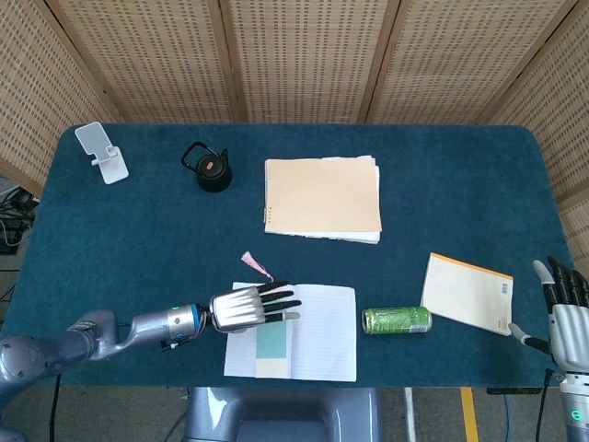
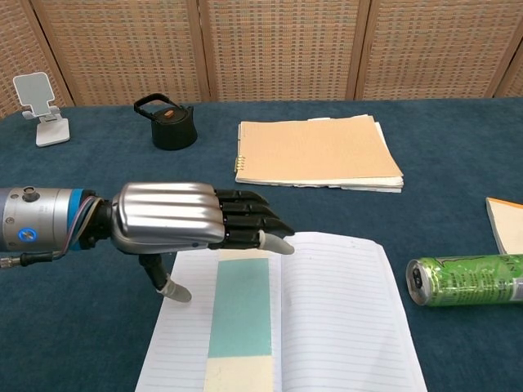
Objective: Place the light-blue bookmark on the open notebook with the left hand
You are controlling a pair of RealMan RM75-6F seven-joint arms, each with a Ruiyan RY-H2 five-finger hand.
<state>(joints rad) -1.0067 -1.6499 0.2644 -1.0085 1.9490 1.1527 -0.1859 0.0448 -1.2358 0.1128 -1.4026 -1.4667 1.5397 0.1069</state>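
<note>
We see the left robot hand (image 2: 192, 218) held flat with its fingers stretched out side by side, holding nothing, above the top end of the bookmark (image 2: 239, 317). The bookmark is a long light-blue strip with a cream bottom end, lying lengthwise on the left page of the open notebook (image 2: 343, 327). At three o'clock of the notebook lies a green can (image 2: 466, 280). The right robot hand (image 1: 563, 311) stands spread and empty at the tabletop's (image 1: 138, 230) right edge.

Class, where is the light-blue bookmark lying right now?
In the chest view the light-blue bookmark lies flat on the left page of the open notebook, just beneath the left hand, left of the green can.
</note>
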